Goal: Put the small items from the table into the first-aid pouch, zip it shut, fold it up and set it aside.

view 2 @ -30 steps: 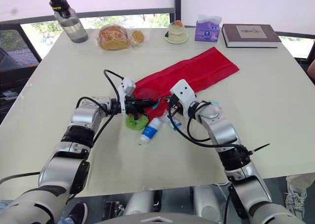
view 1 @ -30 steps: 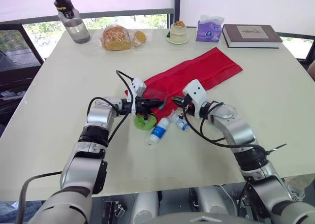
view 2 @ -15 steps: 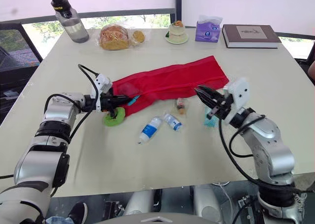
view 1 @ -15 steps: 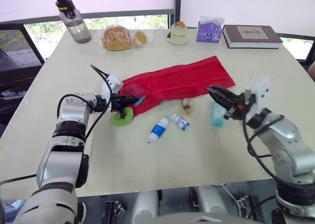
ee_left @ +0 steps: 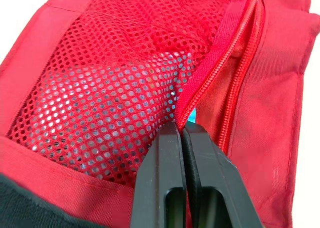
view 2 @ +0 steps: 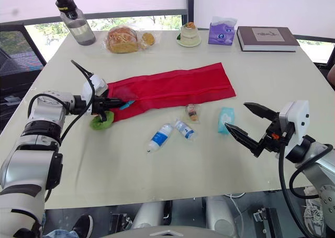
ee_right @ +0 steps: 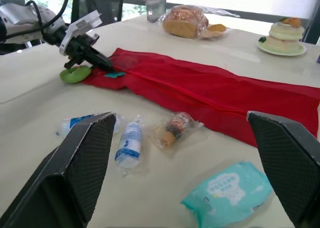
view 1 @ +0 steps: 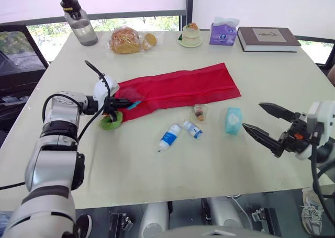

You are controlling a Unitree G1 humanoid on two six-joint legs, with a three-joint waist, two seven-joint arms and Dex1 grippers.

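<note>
Cream-coloured table [view 1: 157, 170] under a window, with one red pouch [view 1: 183, 89] lying flat and stretched out across its middle. The pouch is long and narrow, with a mesh panel at its left end and a zipper running along its length, parted at that end over a teal item inside [view 1: 132, 104].

Four small wrapped items lie loose just in front of it: one white bottle with a blue label [view 1: 168, 137], one smaller bottle [view 1: 192, 129], one brown item in clear wrap [view 1: 198, 111] and one teal packet [view 1: 233, 120]. Their print is too small to read. One green roll [view 1: 109, 122] sits by the pouch's left end.

The left claw [ee_left: 181, 130] is pressed together, pinching the pouch's zipper edge. The right claw [view 1: 252, 115] hangs spread wide, near the teal packet.

Along the far edge stand one water bottle [view 1: 79, 21], one bag of bread [view 1: 125, 40], one small cake [view 1: 189, 35], one purple tissue box [view 1: 222, 31] and one book [view 1: 267, 38].
</note>
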